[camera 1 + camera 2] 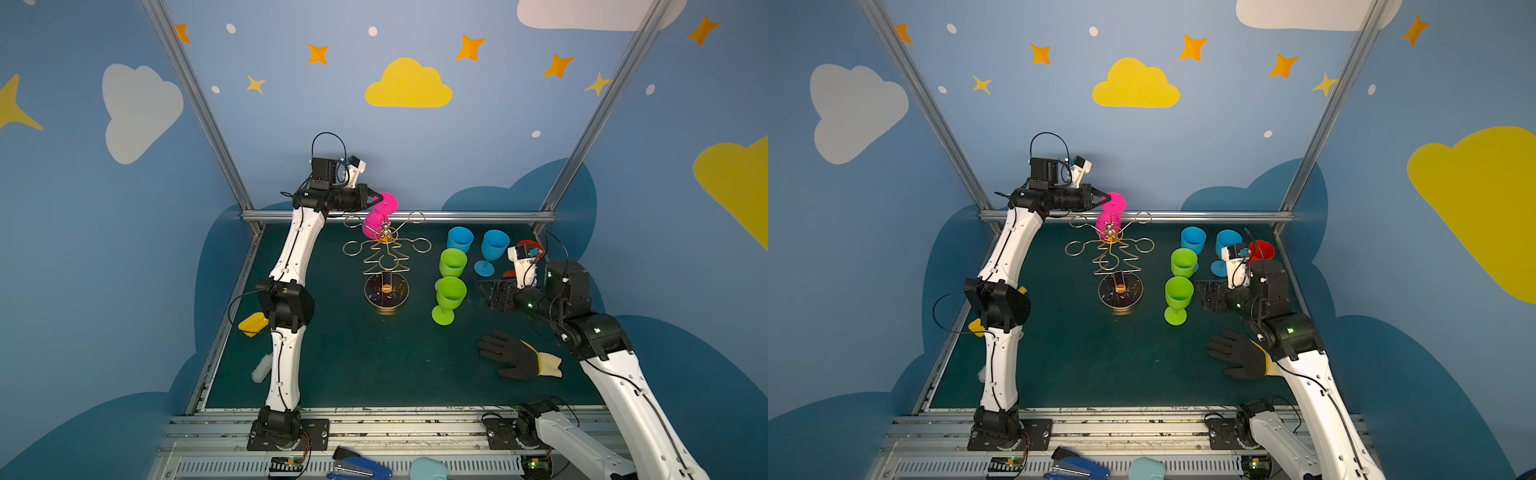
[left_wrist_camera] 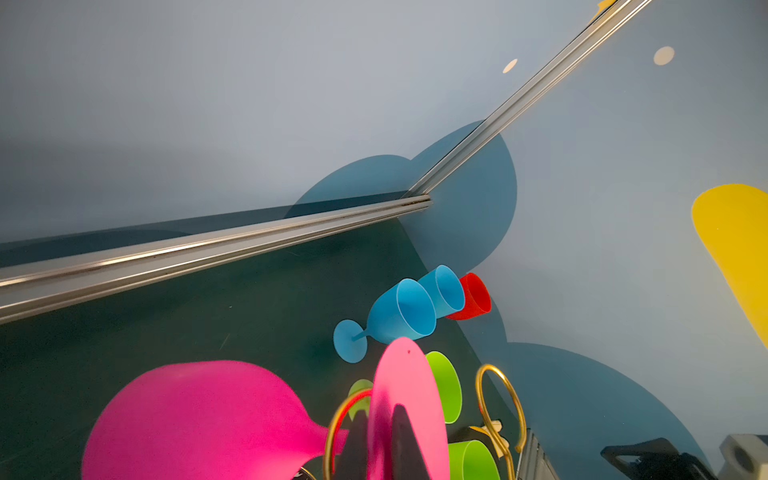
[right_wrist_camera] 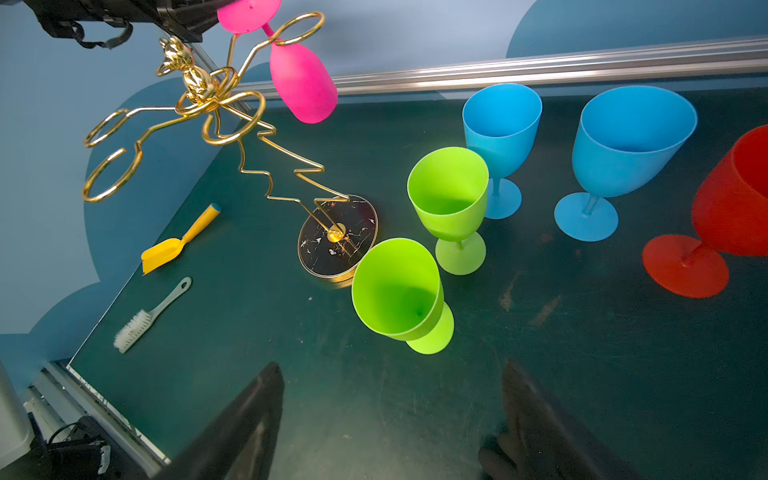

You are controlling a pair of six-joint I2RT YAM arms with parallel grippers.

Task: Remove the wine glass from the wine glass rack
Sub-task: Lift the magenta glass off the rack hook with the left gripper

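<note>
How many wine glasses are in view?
6. Pink glass hangs on the rack, in the left gripper; two green glasses, two blue glasses and a red glass stand right of the rack.

Bare mat (image 1: 353, 365) in front of wine glass rack (image 1: 376, 297), green glasses (image 1: 451, 293) just beside

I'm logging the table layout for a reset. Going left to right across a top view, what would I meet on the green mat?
yellow scoop → wine glass rack → nearer green wine glass → black glove. Things that overlap these side to side are left out.
</note>
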